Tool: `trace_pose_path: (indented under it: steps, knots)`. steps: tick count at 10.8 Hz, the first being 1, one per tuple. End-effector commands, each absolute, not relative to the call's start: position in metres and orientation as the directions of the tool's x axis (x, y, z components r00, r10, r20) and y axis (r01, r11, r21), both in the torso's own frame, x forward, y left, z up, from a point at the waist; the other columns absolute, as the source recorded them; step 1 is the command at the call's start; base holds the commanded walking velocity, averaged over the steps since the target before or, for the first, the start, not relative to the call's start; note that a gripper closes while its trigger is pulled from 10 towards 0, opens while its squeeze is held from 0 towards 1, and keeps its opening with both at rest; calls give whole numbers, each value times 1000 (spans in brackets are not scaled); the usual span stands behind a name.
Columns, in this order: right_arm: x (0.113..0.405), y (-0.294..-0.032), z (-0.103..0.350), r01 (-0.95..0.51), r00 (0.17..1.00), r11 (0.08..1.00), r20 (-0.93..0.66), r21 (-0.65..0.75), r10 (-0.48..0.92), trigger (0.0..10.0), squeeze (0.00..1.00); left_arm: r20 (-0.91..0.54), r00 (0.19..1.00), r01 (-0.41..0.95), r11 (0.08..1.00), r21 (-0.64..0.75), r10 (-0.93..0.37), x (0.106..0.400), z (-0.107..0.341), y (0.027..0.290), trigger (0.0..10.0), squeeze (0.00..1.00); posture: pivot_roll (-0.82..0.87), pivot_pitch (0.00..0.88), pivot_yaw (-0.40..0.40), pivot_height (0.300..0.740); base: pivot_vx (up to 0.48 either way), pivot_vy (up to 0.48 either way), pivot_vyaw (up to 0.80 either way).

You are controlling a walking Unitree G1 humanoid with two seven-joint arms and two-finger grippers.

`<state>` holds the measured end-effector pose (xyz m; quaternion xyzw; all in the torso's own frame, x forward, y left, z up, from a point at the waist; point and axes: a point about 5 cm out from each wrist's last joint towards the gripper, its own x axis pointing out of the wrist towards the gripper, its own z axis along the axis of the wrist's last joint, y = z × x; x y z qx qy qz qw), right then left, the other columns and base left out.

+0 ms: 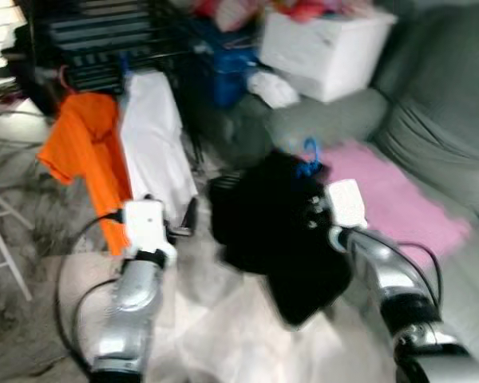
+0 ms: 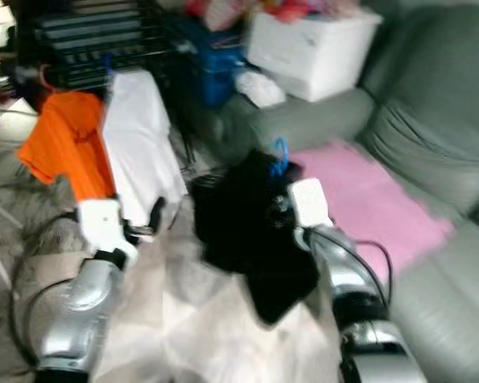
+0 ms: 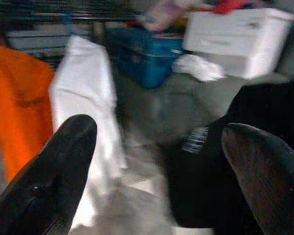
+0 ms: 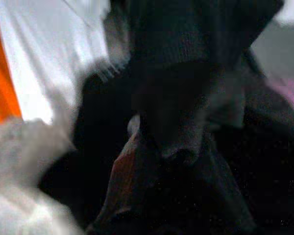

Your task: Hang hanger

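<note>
Blue hanger (image 1: 309, 153) with only its hook showing, poking up from the top of a black garment (image 1: 279, 231) draped over it. Garment dark, limp, hanging in folds down toward the pale floor (image 1: 215, 319), held up in front of the robot between the grey sofa (image 1: 439, 136) and the hanging clothes. Right end effector (image 1: 318, 209) pressed into the upper right of the black garment, just below the blue hook; fingers buried in cloth, so cannot tell whether spread or pinching. From the right wrist, only dark fabric close up, with white and orange cloth at one side. Left end effector (image 1: 185, 222) raised beside the garment's left edge, apart from it, fingers (image 3: 49, 181) spread wide with nothing between them. Beyond it a white garment (image 1: 153, 136) and an orange garment (image 1: 84, 152) hanging side by side off a dark rack (image 1: 96, 40). Pink blanket (image 1: 391, 195) lying on the sofa seat; white box (image 1: 327, 48) and blue crate (image 3: 147, 54) further back. Everything blurred; hanger's shoulders hidden under cloth.
</note>
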<state>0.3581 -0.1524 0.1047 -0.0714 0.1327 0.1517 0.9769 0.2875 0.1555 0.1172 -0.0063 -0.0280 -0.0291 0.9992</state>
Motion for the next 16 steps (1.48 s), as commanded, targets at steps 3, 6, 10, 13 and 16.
trace_pose_path:
  steps: [3, 6, 10, 13, 16]
  knots:
    - [364, -132, 123, -374, 915, 923, -197, -94, 351, 10000, 0, 39, 999, 14, 1000, -15, -13, 286, 114, 166, 10000, 0, -11, 20, -12, 740, 477, 0, 760]
    - [364, -128, 122, -394, 906, 915, -202, -84, 372, 10000, 0, 26, 999, -18, 1000, -12, 19, 287, 112, 171, 10000, 0, -10, 15, -8, 740, 394, 205, 402]
    - [365, -129, 122, -383, 910, 921, -204, -78, 361, 10000, 0, 36, 999, -8, 1000, -9, 8, 288, 114, 168, 10000, 0, -9, 13, -7, 740, 343, 336, 0]
    - [368, -132, 122, -340, 926, 935, -210, -98, 315, 10000, 0, 39, 999, 7, 1000, 0, -7, 287, 114, 165, 10000, 0, -5, 10, -7, 740, 357, 319, 0]
    - [370, -134, 122, -299, 937, 951, -212, -80, 277, 10000, 0, 41, 999, 16, 1000, 3, -16, 286, 114, 164, 10000, 0, -3, 11, -6, 740, 466, 0, 0]
